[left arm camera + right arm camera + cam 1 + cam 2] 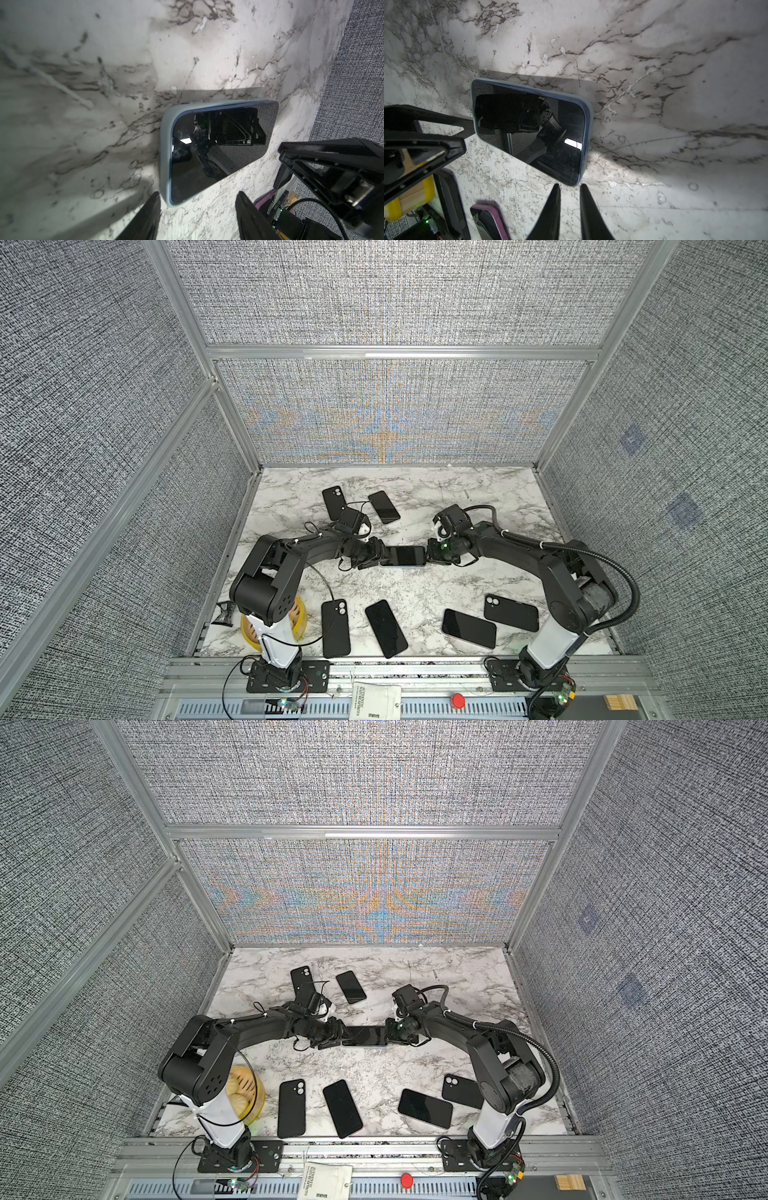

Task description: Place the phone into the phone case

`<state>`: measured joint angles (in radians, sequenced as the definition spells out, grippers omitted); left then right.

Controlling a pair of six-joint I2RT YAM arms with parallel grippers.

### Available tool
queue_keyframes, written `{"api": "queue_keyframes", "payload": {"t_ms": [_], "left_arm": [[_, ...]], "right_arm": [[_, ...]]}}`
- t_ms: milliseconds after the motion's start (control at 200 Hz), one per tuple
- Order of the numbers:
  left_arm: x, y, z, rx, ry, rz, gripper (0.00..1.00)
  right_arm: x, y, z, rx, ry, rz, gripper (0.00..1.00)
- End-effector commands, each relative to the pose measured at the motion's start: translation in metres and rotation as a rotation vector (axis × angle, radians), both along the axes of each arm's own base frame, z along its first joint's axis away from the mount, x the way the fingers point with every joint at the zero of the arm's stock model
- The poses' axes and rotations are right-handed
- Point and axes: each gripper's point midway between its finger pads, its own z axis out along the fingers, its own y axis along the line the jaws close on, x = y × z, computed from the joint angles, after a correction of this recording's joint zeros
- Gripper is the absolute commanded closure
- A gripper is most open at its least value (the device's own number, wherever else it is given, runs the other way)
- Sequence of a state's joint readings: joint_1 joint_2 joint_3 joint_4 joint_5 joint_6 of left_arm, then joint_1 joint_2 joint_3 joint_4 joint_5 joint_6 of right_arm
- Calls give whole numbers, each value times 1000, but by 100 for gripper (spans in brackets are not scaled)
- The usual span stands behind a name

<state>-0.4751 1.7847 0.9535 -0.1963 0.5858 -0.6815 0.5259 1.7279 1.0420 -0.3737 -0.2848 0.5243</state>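
Risk: uneven pressing could pop phone (218, 149) from blue case (165, 145); left end effector (197, 193) half open, right end effector (569, 185) barely open, both empty.

Black left arm (307, 551) and right arm (513, 546) have white lower columns, thin black cables, one ribbed hose (636, 597).

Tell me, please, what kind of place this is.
Probably a robot test cell: a marble-patterned table walled by grey fabric panels on metal frames, with a red button in front.
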Motion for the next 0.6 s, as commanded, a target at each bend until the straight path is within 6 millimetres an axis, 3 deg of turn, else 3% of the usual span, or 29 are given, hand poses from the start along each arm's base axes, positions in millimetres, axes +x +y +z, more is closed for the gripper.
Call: {"api": "queue_keyframes", "payload": {"t_ms": [0, 595], "left_arm": [[1, -1, 0, -3, -8, -13, 41], [-1, -1, -3, -5, -2, -14, 41]], "right_arm": [[1, -1, -2, -10, 3, -5, 78], [-5, 9, -14, 5, 41, 8, 79]]}}
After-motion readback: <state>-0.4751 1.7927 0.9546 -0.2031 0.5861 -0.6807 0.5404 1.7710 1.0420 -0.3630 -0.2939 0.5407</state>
